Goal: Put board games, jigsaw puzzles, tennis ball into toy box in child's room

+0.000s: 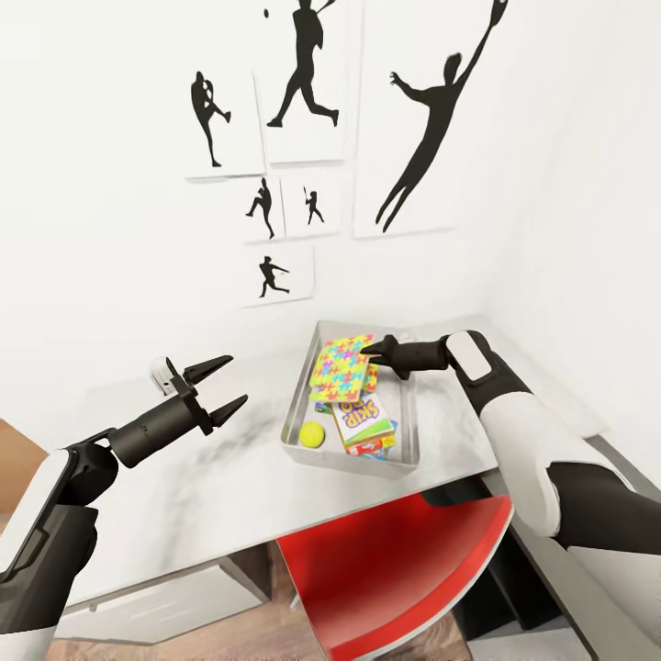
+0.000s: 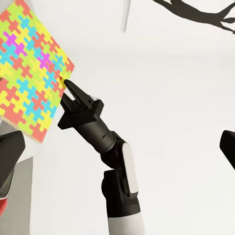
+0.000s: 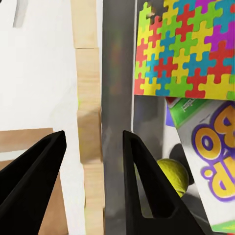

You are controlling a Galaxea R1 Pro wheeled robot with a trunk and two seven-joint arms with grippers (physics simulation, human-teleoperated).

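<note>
The shallow pale grey rectangular toy box (image 1: 409,439) is sitting on the long pale marbled table (image 1: 211,477), toward its right side. Inside it, a thin square jigsaw puzzle sheet (image 1: 341,367) of red, yellow, green, blue and purple pieces is lying tilted across the far part, partly covering a second such sheet (image 1: 371,375) just to its right. Nearer, a flat board game box with big letters on a yellow-green and white cover (image 1: 361,418) is lying under them, with the edge of another printed box (image 1: 376,445) poking out at its near side. A small yellow-green tennis ball (image 1: 312,434) is resting in the near left corner of the toy box.

The right tool (image 1: 368,349) is hovering over the far right part of the toy box, its tip at the puzzle sheet's edge; its two dark fingers (image 3: 142,186) are standing apart and gripping nothing. The left tool (image 1: 228,383) is hanging over the left side of the table, well apart from the toy box, its fingers spread wide and empty.

A red chair seat (image 1: 395,569) is sitting at the table's near edge.
</note>
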